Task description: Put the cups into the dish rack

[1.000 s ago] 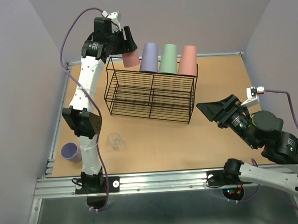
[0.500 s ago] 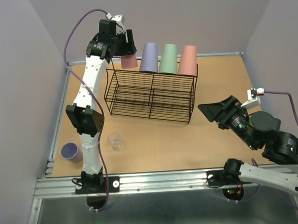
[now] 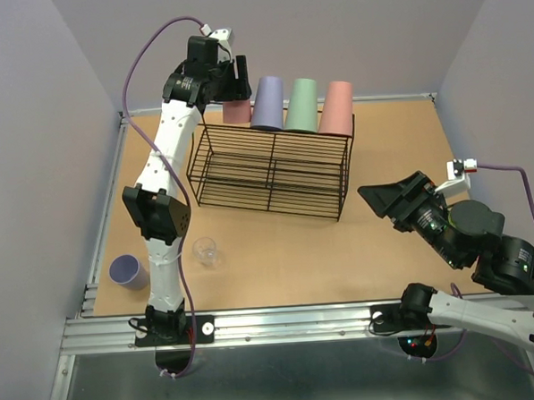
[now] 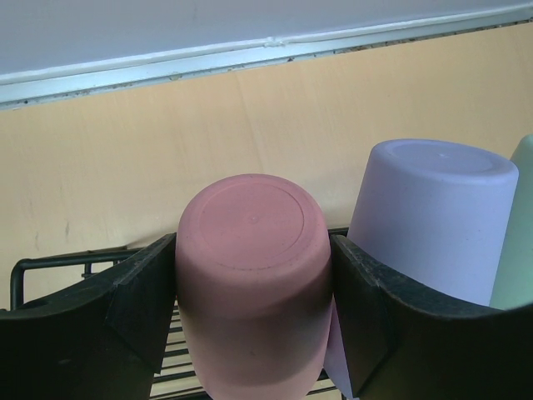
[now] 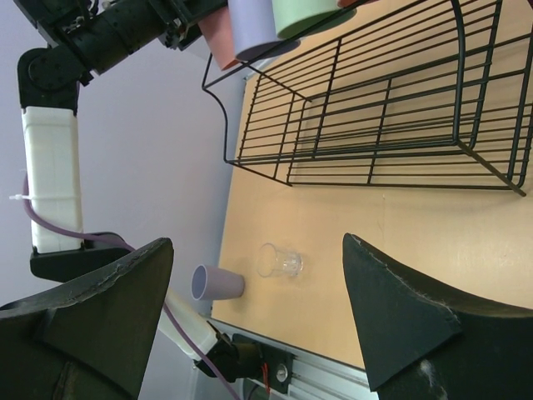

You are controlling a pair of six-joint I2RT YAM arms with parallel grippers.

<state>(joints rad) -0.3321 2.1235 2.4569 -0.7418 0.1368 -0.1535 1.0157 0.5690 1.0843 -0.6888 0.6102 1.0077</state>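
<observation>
Left jaws pinch salmon cup [image 4: 250, 267] by its sidewall, inverted over far-left end of dish rack [image 3: 270, 168]. Looks light, stiff, slick; taper invites slip, so grip mid-wall. Right jaws spread, empty.

We see a tan wooden table [image 3: 279, 253]. The black wire dish rack [image 3: 270, 168] stands on it toward 12 o'clock. At 8 o'clock a lavender cup [image 3: 126, 271] stands mouth up by the left edge, and a small clear cup [image 3: 205, 251] stands near it, at 7 o'clock.
</observation>
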